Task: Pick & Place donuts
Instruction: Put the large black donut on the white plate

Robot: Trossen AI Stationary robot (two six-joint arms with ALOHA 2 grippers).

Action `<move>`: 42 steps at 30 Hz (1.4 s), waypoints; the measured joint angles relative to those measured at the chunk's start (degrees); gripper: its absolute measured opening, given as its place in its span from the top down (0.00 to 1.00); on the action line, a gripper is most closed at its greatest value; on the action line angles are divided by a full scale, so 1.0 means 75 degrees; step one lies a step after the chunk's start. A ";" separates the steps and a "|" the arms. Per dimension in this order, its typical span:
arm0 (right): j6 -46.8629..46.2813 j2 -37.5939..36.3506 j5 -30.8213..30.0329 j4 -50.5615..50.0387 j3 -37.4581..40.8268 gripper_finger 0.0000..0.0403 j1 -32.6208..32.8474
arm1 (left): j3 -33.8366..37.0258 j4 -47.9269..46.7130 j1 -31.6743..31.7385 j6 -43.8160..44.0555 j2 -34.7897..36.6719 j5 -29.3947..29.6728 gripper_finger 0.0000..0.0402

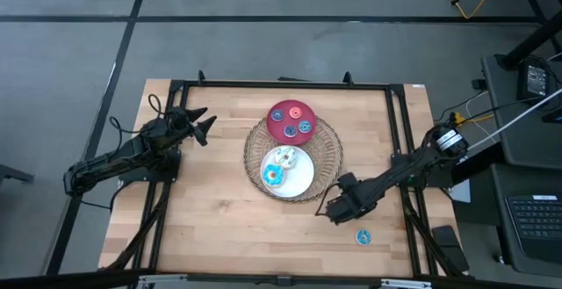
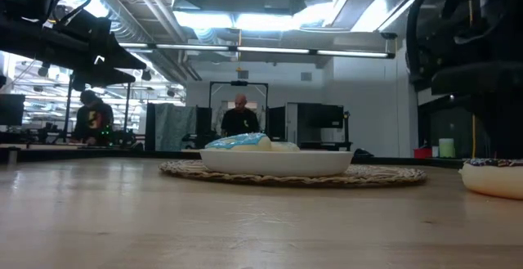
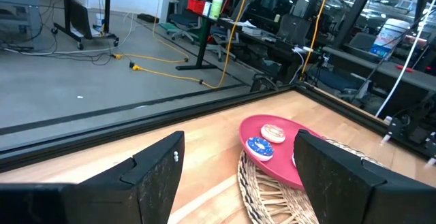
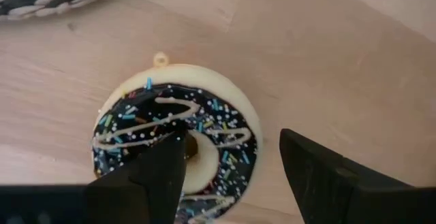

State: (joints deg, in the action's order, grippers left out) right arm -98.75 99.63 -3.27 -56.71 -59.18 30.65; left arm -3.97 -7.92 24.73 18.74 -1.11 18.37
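Donuts (image 1: 283, 164) already fill both plates (image 1: 299, 184); right tool (image 4: 231, 173) hangs open, empty, straddling the dark-iced donut (image 4: 178, 146) for pickup; left tool (image 3: 238, 176) waits open far-left, empty

A shallow white round plate (image 2: 278, 163) sits on a flat round wicker tray (image 2: 384, 175) on the pale wooden bench (image 2: 204, 220), carrying a blue-iced donut (image 2: 237, 141). At the right edge lies a dark-iced cream donut (image 2: 494, 175). Two people stand far behind.
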 joint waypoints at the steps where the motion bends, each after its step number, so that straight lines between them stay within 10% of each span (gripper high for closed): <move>1: -0.0001 0.0000 -0.0003 0.0177 0.0084 0.42 0.0000 | 0.0000 0.0000 0.0000 0.0000 -0.0002 -0.0002 0.34; 12: 0.0011 0.0000 0.0000 0.0574 0.0312 0.45 0.0000 | 0.0000 -0.0001 0.0000 0.0000 -0.0002 0.0000 0.34; 29: 0.0209 0.0003 0.0073 0.0524 0.0160 0.87 0.0099 | 0.0000 -0.0001 0.0001 0.0000 -0.0002 0.0000 0.34; 42: 0.0286 0.0009 0.0260 -0.0488 -0.1272 0.89 -0.0032 | 0.0000 -0.0001 0.0002 0.0000 -0.0002 -0.0001 0.34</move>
State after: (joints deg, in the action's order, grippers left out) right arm -96.61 99.70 -1.32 -60.37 -68.72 30.42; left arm -3.97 -7.92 24.74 18.74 -1.13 18.36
